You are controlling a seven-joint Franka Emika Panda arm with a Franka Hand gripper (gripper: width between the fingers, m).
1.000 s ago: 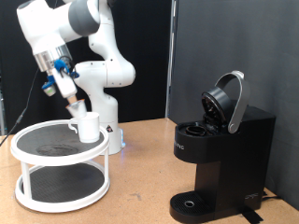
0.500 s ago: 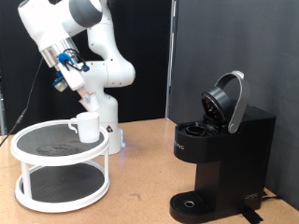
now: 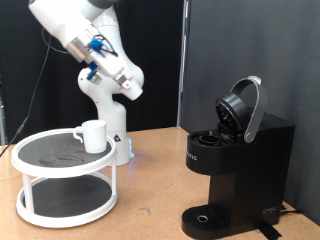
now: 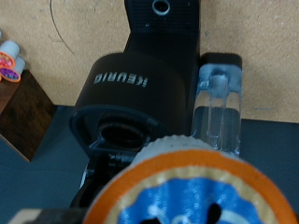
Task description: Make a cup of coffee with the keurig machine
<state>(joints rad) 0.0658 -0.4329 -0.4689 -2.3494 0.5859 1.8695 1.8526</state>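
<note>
Cup (image 3: 93,135) sits upright on top tier of white rack (image 3: 30,205), exterior view's left, well apart from keurig (image 3: 235,165) at right on worktop (image 3: 150,185); keurig lid (image 3: 243,105) up, chamber open, nothing on drip base.

Pincer (image 3: 98,58) high above rack, upper left; clenched on a pod.

Step, my guess: pod-loading. Wrist cam looks down on keurig w/ orange-rimmed blue pod (image 4: 187,191) filling foreground; seating it would need pod lined up over chamber (image 4: 121,131).

Wrist only: clear tank (image 4: 220,103), spare pods (image 4: 9,61). Exterior only: cup, rack, arm pose.
</note>
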